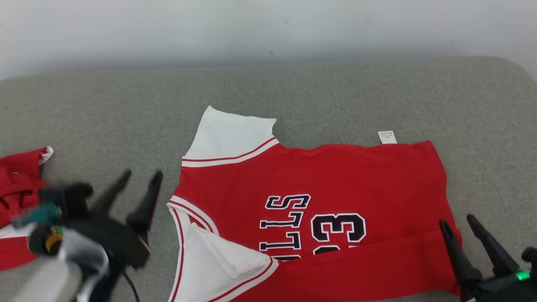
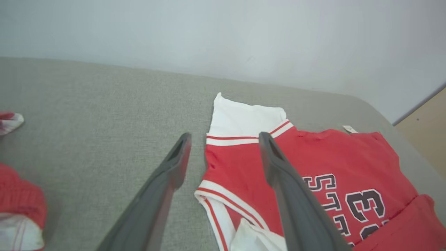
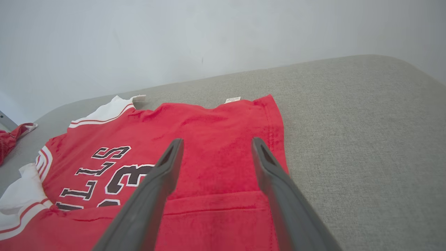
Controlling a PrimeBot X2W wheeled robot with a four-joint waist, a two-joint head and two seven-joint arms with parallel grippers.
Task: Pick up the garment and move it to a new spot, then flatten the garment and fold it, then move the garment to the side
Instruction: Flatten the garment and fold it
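Left hand [image 1: 142, 175] and right hand [image 1: 457, 221], open and empty, flank the red jersey [image 1: 319, 180]. Gripping both corners evenly should keep the fold straight.

Grey fabric surface [image 1: 335, 96], pale wall [image 1: 268, 29] behind, crumpled red-and-white cloth [image 1: 19, 182] at left edge

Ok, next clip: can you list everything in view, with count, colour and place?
jersey: one, red with white sleeves and dark lettering, spread mid-surface, near edge folded over
care tag: one, white, at the jersey's far edge
second garment: one, red and white, bunched at the left edge
padded surface: one, grey, under everything
wall: one, white, behind
left claw: one, dark, open, beside the jersey's left side
right claw: one, dark, open, by the jersey's near right corner
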